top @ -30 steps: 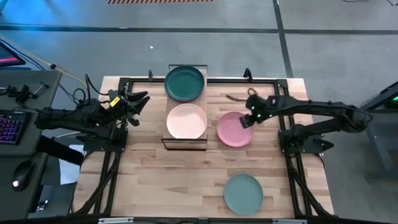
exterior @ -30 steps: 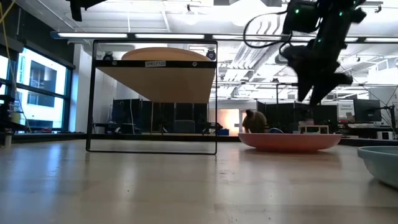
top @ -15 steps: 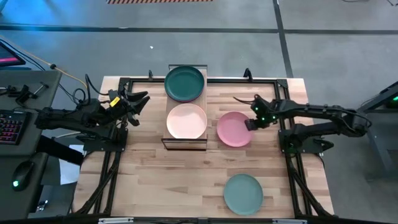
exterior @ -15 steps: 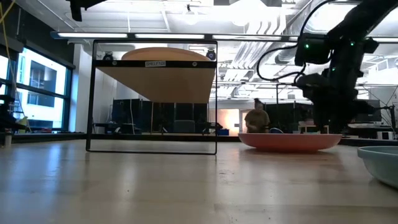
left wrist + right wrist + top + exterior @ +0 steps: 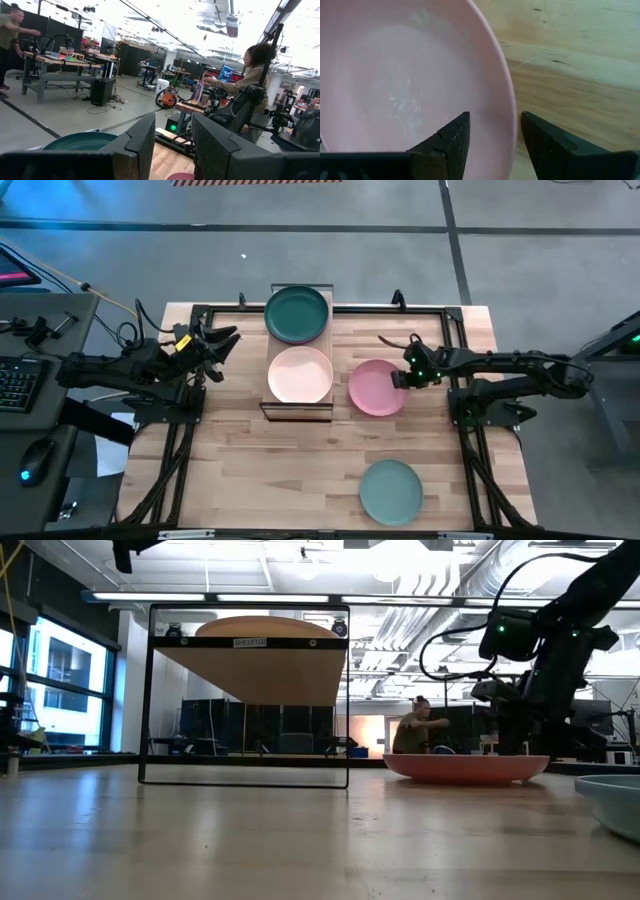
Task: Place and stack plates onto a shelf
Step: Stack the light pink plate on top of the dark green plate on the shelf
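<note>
Pink plate [image 5: 377, 388] on the tabletop just right of the shelf [image 5: 299, 409], and we see the right gripper [image 5: 400, 378] down at its rim, fingers [image 5: 451, 137] parted astride the edge. Cream plate [image 5: 300, 375] and dark green plate [image 5: 296, 313] sit on the shelf. Left gripper [image 5: 222, 340] waits open at the table's left edge.

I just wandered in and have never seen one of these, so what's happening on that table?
The right gripper is down at the pink plate, its open fingers straddling the rim, not yet closed. The shelf already holds the dark green plate and cream plate. A light teal plate waits nearer the front. The left gripper waits aside.
</note>
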Robot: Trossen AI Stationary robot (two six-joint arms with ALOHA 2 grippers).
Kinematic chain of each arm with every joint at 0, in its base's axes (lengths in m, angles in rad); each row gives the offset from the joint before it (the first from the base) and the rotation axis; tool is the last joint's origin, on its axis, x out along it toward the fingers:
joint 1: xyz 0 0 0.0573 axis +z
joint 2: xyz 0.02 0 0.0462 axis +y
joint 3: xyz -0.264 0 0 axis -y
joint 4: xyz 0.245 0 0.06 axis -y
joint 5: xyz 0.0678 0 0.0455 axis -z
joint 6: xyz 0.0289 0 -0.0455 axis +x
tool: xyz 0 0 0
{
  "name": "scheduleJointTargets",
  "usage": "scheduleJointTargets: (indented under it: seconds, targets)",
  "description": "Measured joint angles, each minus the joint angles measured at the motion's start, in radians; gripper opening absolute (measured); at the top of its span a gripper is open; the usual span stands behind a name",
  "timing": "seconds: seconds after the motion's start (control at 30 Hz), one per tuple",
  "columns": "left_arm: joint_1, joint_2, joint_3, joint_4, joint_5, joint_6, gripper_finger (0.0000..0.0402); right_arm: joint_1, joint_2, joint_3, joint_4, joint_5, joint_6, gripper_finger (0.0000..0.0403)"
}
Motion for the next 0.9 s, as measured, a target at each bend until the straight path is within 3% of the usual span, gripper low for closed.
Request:
scheduleJointTargets:
  seconds: [0.23,0.47,0.9]
  targets:
    - [0.000,0.000,0.000,0.000,0.000,-0.002,0.0117,0.001,-0.002,-0.012,0.009,0.020,0.029,0.0145]
    - [0.000,0.000,0.000,0.007,0.000,-0.002,0.0117,0.001,-0.007,-0.012,0.009,0.017,0.054,0.0013]
    - [0.000,0.000,0.000,0.054,0.000,0.000,0.0117,-0.073,-0.291,0.202,-0.453,0.015,-0.112,0.0001]
